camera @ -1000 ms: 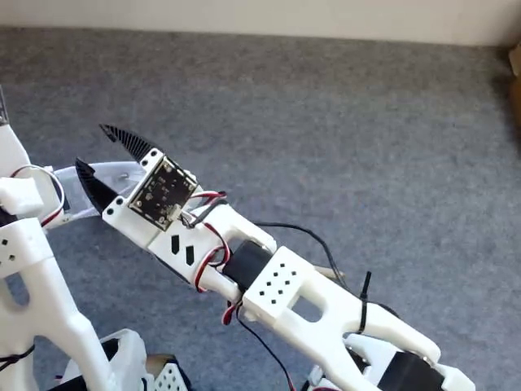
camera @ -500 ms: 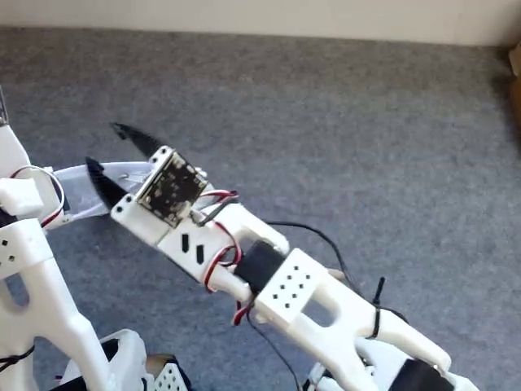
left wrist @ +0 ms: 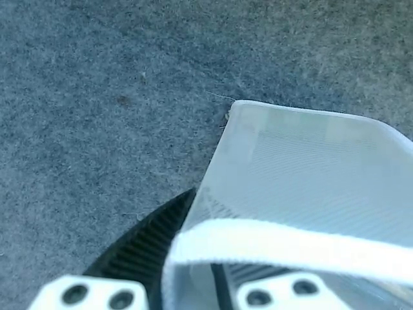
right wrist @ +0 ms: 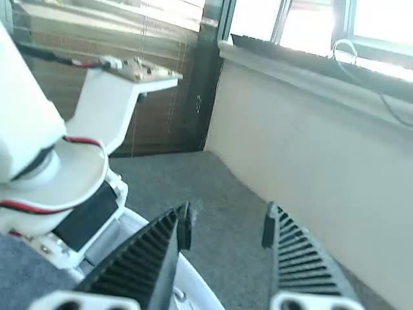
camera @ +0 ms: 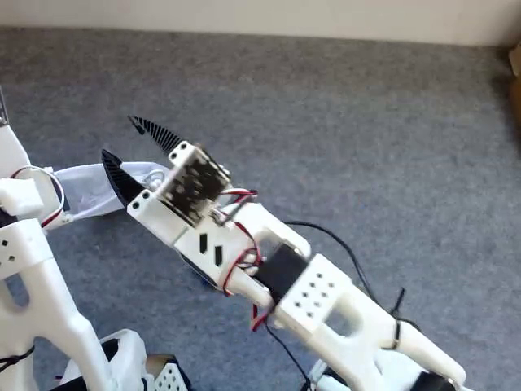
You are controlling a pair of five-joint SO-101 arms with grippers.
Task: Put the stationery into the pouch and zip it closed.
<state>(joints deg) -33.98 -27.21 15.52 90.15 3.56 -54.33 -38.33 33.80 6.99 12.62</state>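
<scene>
High view: my right gripper (camera: 118, 137) is spread wide with nothing in it, just beside the near end of the pouch (camera: 85, 189); the pouch is translucent, lies on the grey carpet (camera: 366, 122) and runs in under the left arm (camera: 24, 244).

Left wrist view: the pouch sits right up against the left gripper (left wrist: 193, 271), its white zip band (left wrist: 290, 245) crossing in front; whether that gripper is clamped or loose I cannot tell.

Right wrist view: the right gripper is wide and empty; carpet and a pale wall (right wrist: 310, 142) lie beyond.
</scene>
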